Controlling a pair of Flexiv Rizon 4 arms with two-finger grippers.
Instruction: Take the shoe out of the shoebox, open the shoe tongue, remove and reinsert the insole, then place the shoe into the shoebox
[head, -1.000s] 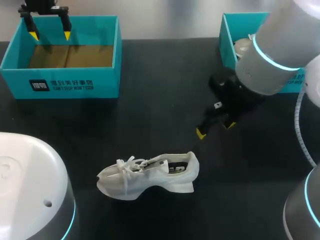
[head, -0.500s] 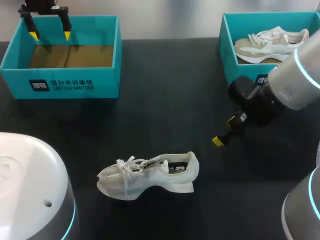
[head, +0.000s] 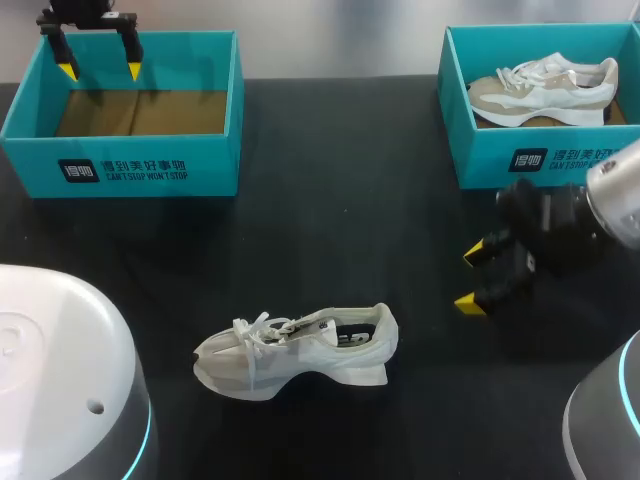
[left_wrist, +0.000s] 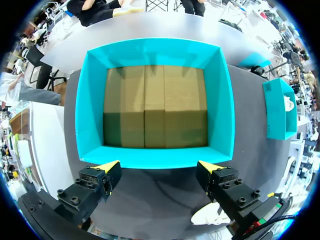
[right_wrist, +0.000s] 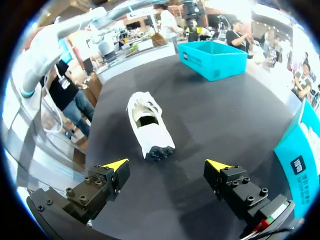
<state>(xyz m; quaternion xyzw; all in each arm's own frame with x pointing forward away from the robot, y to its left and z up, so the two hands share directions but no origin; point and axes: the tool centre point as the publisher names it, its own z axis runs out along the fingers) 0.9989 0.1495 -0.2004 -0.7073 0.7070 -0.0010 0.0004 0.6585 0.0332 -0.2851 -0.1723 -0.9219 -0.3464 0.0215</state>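
Shoe (head: 296, 352): on its sole on the surface (head: 340, 200).
Left pincer (head: 100, 71): fingers spread, gripping nothing, above the teal shoebox (head: 120, 170).
Right pincer (head: 468, 279): fingers spread, gripping nothing, well apart from the shoe.

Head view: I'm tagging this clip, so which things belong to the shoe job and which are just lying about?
Job: white shoe on the table; empty box, far left; right end effector, open; left end effector, open above that box.
Lying about, seemingly: right box; tan shoe inside it.
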